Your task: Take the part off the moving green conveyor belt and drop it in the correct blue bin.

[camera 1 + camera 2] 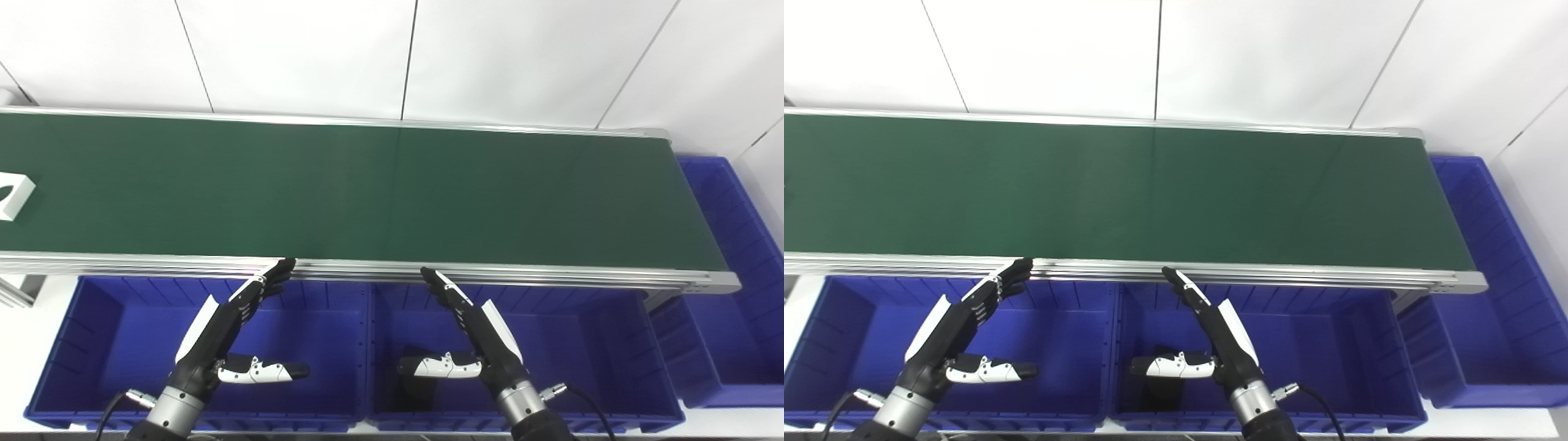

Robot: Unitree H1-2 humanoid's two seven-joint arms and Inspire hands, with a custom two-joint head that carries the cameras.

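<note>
Above the two nearest bins, in the left eye view, both hands hang empty with fingers straight and spread and thumbs pointing inward at each other. The left hand (229, 327) hovers over the left bin (92, 343), its fingertips reaching up to the belt's near metal rail (551, 275). The right hand (474, 327) hovers over the middle bin (588, 343) in the same pose, its fingertips also reaching up to that rail. Beyond both hands runs the green belt (392, 190). Far to the left of the left hand, at the picture's left edge, the white part (13, 195) lies on the belt, cut off by the frame. Well to the right of the right hand, a third bin (735, 294) sits past the belt's end. A dark shape lies in the middle bin under the right thumb; what it is cannot be told.

From the right eye view, the left hand (958, 327) and right hand (1216, 334) show the same open, empty pose above the same two bins. The belt (1151, 190) ahead of them is bare here, and the part is out of frame. The third bin (1488, 306) stands off to the right of the right hand.
</note>
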